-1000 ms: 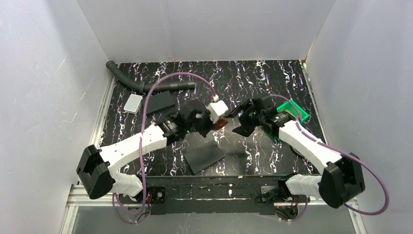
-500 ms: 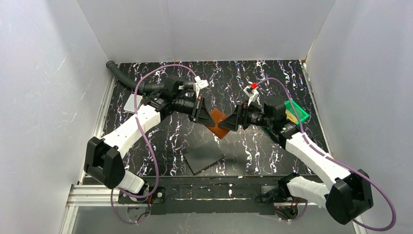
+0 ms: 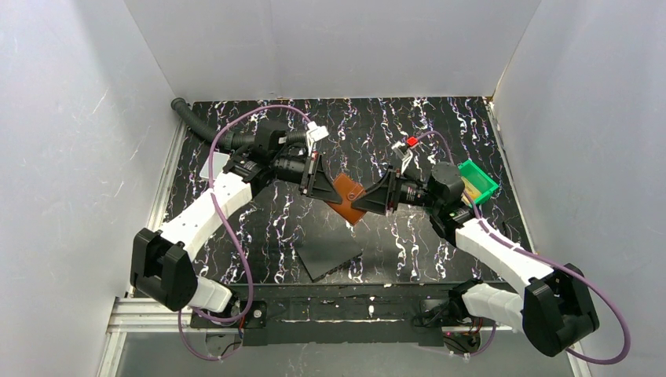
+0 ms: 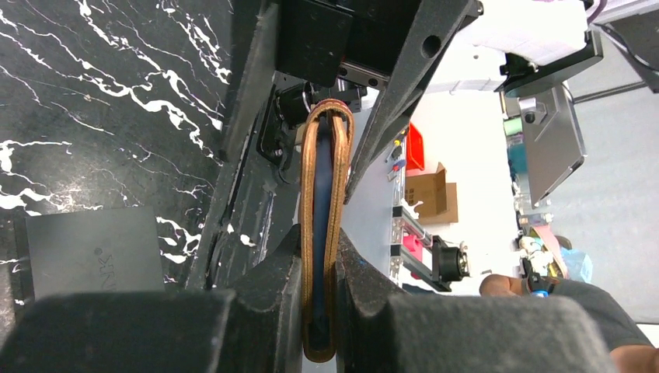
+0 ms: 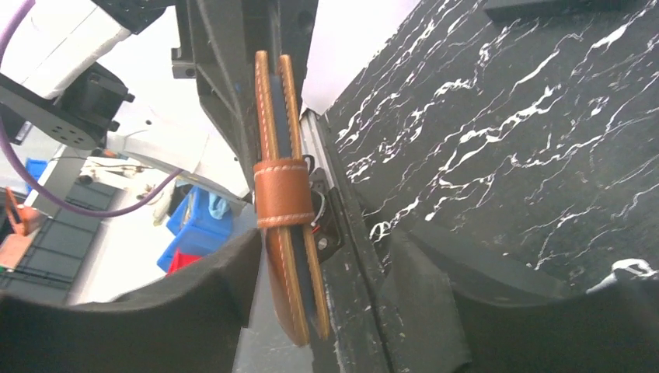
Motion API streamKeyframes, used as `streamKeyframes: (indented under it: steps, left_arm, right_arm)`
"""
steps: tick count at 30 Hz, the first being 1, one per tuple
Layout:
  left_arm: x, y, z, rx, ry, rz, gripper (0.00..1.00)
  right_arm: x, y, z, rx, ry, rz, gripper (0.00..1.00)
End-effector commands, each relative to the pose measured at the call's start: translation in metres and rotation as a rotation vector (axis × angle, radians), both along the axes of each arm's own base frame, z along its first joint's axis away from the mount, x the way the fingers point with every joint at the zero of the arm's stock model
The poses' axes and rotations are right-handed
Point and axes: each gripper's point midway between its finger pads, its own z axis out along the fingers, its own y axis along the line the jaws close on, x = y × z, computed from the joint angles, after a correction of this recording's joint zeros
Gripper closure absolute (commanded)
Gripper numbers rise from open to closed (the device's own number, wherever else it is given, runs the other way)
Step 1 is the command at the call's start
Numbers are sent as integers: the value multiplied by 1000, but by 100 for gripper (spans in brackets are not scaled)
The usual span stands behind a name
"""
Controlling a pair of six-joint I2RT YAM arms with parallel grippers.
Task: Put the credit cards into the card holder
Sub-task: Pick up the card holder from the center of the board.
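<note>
Left gripper (image 3: 334, 188) was clamped on one edge of the card holder (image 3: 346, 198), holding it roughly flat above the table (image 3: 393, 126), mid-workspace. Holder was folded, with its strap (image 5: 284, 198) wrapped across the open edge. Right gripper (image 3: 369, 200) was spread wide, straddling the opposite end: one finger (image 5: 225, 280) just beside the leather, the other apart. Both arms reached inward, wrists nose to nose. Dark slab (image 3: 330, 255) lay flat on the table nearer the bases. Green bin (image 3: 477, 182) sat beside the right forearm.
</note>
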Motion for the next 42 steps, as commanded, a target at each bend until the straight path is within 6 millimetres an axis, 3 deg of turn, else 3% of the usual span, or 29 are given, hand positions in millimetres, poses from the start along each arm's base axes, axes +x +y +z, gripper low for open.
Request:
streamKeyframes:
  steps: [1, 3, 4, 5, 6, 7, 9, 10, 13, 18, 19, 20, 21, 22, 24, 25, 27, 29, 31, 33, 38, 42]
  left_arm:
    - [1, 6, 15, -43, 2, -13, 100]
    - [4, 7, 15, -40, 11, 3, 100]
    - [7, 7, 15, -37, 17, 16, 95]
    - [10, 6, 15, -35, 24, 37, 88]
    - [15, 4, 14, -34, 31, 69, 76]
    - [25, 1, 15, -37, 47, 130, 66]
    - [42, -2, 10, -49, 106, 269, 55]
    - [50, -5, 10, -67, 119, 355, 55]
    - [73, -2, 7, -119, 134, 576, 65]
    - [86, -18, 21, -188, 160, 604, 67]
    - [87, -19, 21, -193, 155, 608, 72]
    - [90, -17, 20, -194, 149, 634, 83]
    - [91, -14, 22, -198, 134, 651, 91]
    - [91, -13, 23, -199, 125, 653, 96]
    - [89, -11, 19, -177, 134, 668, 100]
    - [89, -8, 14, -143, 147, 688, 100]
    - [88, 0, 0, -47, 174, 733, 100]
    - [91, 14, -12, 64, 159, 815, 100]
    - [87, 24, -18, 161, 115, 861, 100]
    - [84, 30, -18, 204, 111, 884, 100]
    - [80, 34, -20, 258, 133, 888, 100]
    - [78, 36, -29, 321, 172, 890, 100]
  right_arm:
    - [-2, -6, 20, 63, -77, -1, 38]
    - [1, -8, 21, 73, -72, -21, 60]
    - [2, -8, 22, 78, -70, -35, 75]
    - [6, -8, 22, 86, -56, -58, 97]
    - [9, -9, 23, 98, -44, -84, 99]
    - [14, -10, 23, 112, -25, -118, 99]
    - [27, -14, 22, 169, 30, -219, 99]
    - [31, -17, 21, 205, 55, -257, 99]
    - [49, -22, 21, 288, 110, -372, 99]
    - [47, -9, 30, 355, 150, -341, 99]
    - [47, -7, 30, 345, 154, -336, 99]
    - [47, -5, 23, 294, 155, -335, 96]
    - [51, -6, 5, 154, 148, -371, 76]
    - [53, -7, -6, 63, 127, -380, 67]
    - [58, -18, -28, -151, 51, -419, 39]
    - [63, -32, -42, -298, 22, -464, 30]
    - [73, -62, -60, -524, -47, -547, 26]
    - [80, -79, -58, -627, -101, -599, 25]
    - [79, -74, -44, -626, -162, -583, 26]
    - [77, -64, -28, -590, -217, -567, 27]
    - [70, -24, 1, -477, -239, -446, 60]
    - [61, 0, 24, -375, -286, -389, 60]
